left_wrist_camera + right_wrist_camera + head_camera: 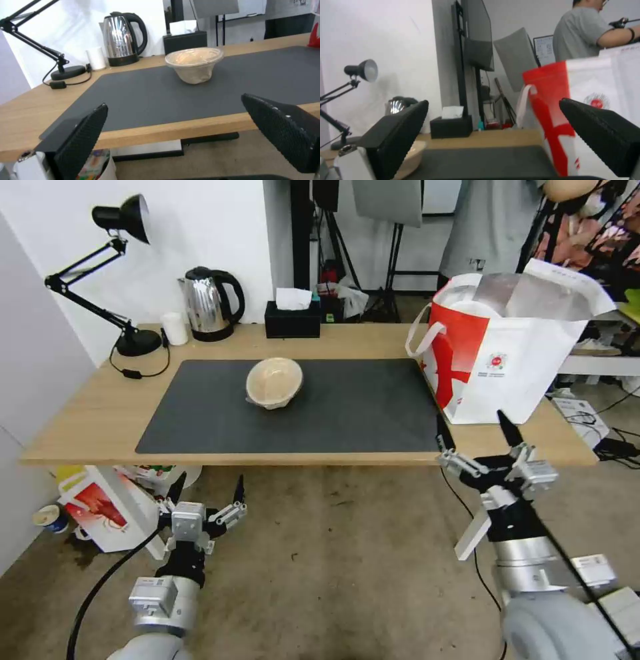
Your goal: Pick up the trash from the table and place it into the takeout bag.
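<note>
A beige paper bowl [274,382] of trash stands upright on the dark grey mat [347,413], in the middle of the table [87,400]. It shows close up in the left wrist view [194,64], and its rim shows in the right wrist view [415,150]. The takeout bag [507,353], white with a red panel, stands open at the table's right end [596,100]. My left gripper [208,489] hangs open before the table's front edge, left of the bowl [174,100]. My right gripper [477,428] is open at the front edge, just before the bag [494,102]. Both hold nothing.
Along the back of the table stand a black desk lamp [127,280], a small white cup [175,328], a steel kettle [210,303] and a black tissue box [292,319]. A white box with red print [107,510] sits on the floor under the table's left end.
</note>
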